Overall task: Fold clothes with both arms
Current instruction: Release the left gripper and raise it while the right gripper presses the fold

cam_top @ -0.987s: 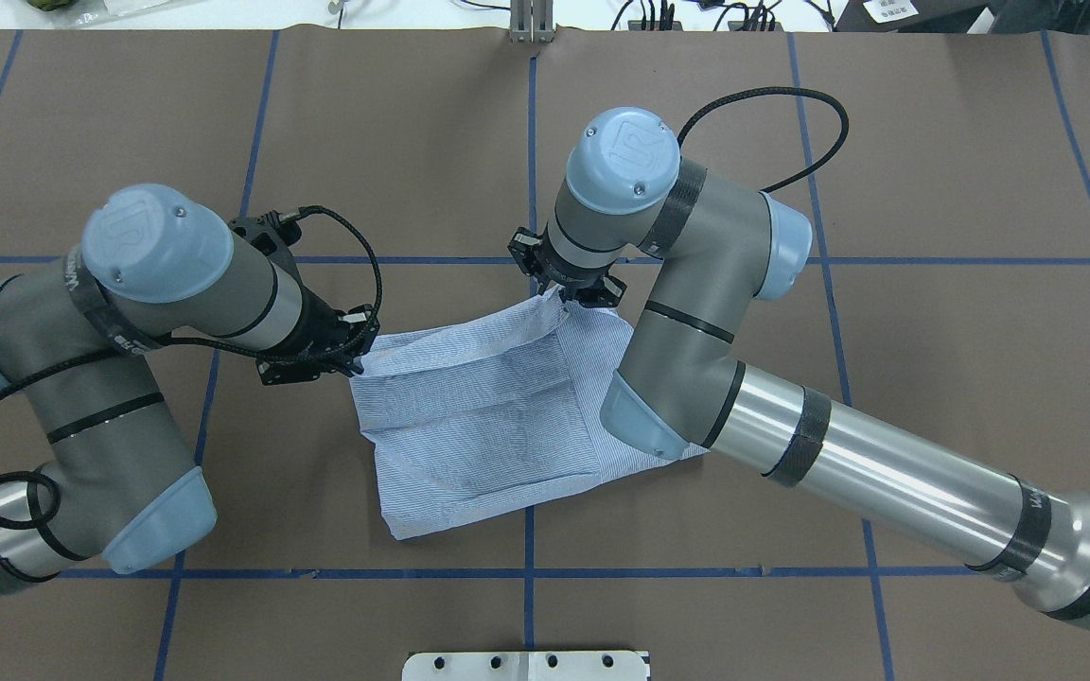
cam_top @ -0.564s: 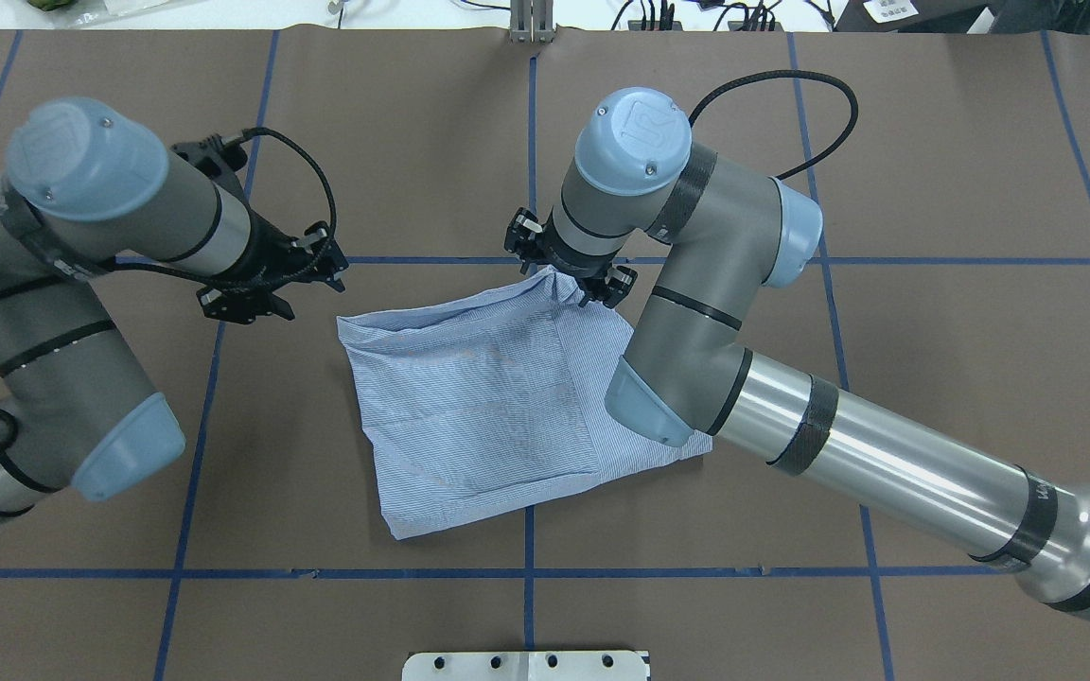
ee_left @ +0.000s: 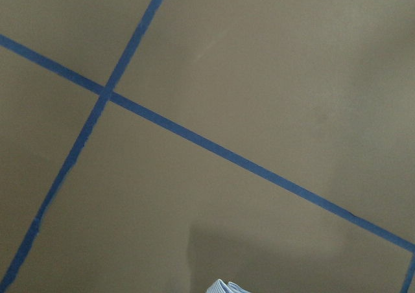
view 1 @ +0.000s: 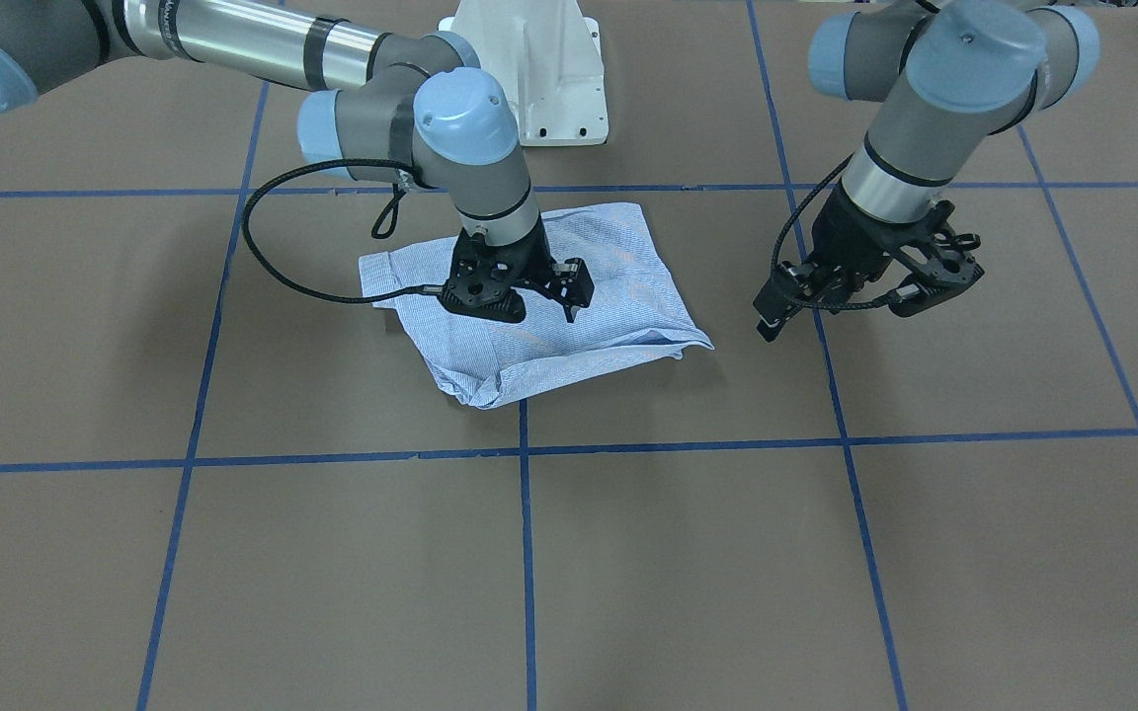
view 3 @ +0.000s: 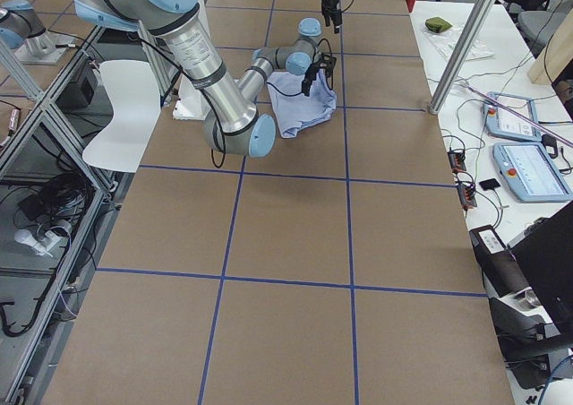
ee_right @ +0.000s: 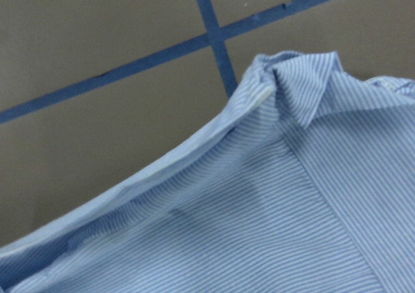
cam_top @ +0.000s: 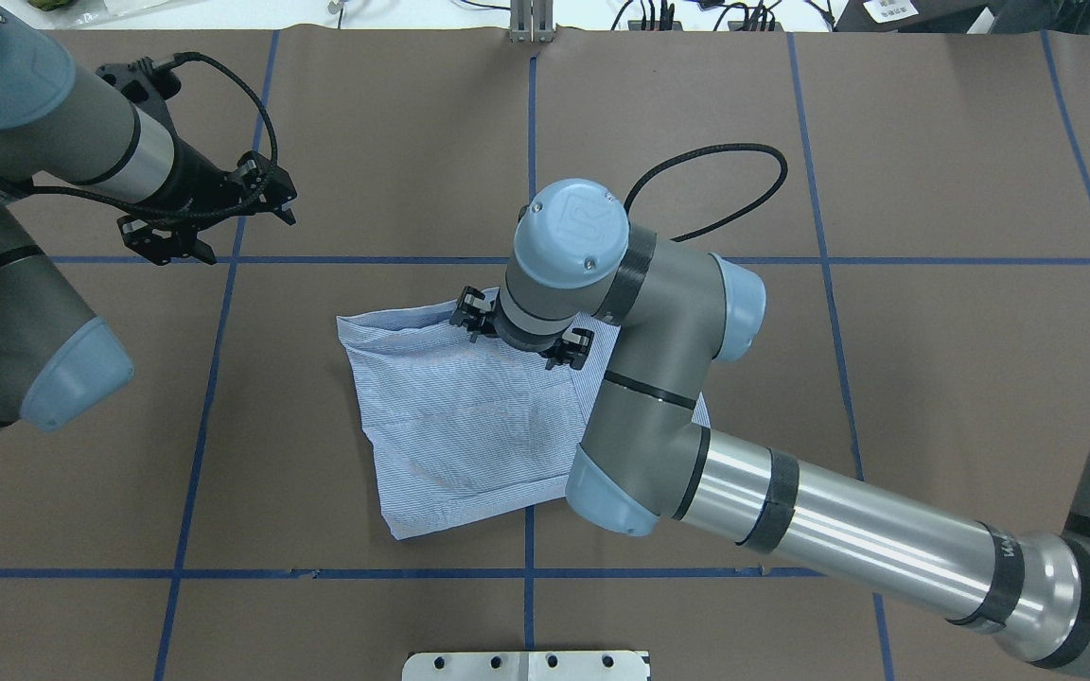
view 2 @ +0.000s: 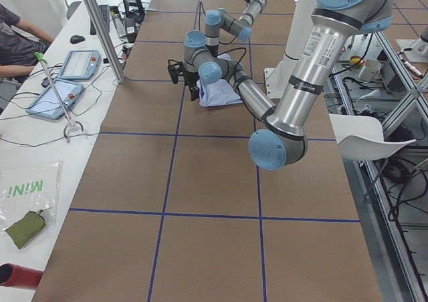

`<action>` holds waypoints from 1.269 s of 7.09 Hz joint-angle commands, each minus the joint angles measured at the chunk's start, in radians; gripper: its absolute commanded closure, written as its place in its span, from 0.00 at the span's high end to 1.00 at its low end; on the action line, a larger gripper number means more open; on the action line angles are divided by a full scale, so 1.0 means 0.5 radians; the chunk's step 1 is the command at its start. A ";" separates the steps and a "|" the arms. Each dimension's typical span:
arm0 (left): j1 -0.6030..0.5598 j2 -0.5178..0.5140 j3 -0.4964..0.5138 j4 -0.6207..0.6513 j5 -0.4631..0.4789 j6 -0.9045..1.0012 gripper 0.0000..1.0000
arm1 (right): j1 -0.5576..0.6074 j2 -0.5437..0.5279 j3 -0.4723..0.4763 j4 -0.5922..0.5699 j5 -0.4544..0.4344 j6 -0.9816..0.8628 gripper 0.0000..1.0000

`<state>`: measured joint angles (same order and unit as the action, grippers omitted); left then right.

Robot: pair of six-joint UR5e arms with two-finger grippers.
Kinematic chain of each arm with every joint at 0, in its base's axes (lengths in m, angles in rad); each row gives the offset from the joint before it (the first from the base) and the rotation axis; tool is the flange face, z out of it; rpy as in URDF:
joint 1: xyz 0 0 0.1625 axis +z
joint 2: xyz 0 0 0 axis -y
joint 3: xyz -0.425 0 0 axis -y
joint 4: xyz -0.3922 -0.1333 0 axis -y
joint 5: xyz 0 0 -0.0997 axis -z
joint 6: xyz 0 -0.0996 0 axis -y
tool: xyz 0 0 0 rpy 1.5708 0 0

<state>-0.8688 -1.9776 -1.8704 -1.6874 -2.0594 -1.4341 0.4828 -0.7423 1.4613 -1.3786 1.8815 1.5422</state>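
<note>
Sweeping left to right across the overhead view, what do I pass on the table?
Black two-finger left gripper → light blue, finely striped shirt → grey right arm's silver forearm tube.

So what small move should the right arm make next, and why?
Probably lower the right gripper to the shirt: its jaws look open and hold no cloth, the shirt lies folded on the table, and the left gripper hangs clear.

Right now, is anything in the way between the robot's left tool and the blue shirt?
No, nothing visible is. Between the left tool and the shirt there is only bare brown table with blue tape lines. The right tool hangs over the shirt itself, off that path.
</note>
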 commanded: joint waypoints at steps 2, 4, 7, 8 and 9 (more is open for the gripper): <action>-0.020 0.019 0.007 0.000 -0.001 0.027 0.99 | -0.018 0.214 -0.393 0.011 -0.255 -0.505 1.00; -0.020 0.022 0.010 0.000 -0.001 0.024 0.99 | 0.108 0.401 -0.688 0.060 -0.345 -0.797 1.00; -0.032 0.022 0.010 -0.003 -0.004 0.030 0.99 | 0.218 0.453 -0.790 0.294 -0.416 -0.958 1.00; -0.075 0.022 0.004 -0.006 -0.008 0.140 0.99 | 0.267 0.460 -0.726 0.230 -0.358 -0.970 1.00; -0.115 0.025 0.010 -0.006 -0.001 0.350 0.99 | 0.380 0.436 -0.589 0.029 -0.184 -1.028 1.00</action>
<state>-0.9038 -1.9663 -1.8665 -1.6899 -2.0618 -1.3562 0.6191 -0.5190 1.1049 -1.2792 1.7142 1.0550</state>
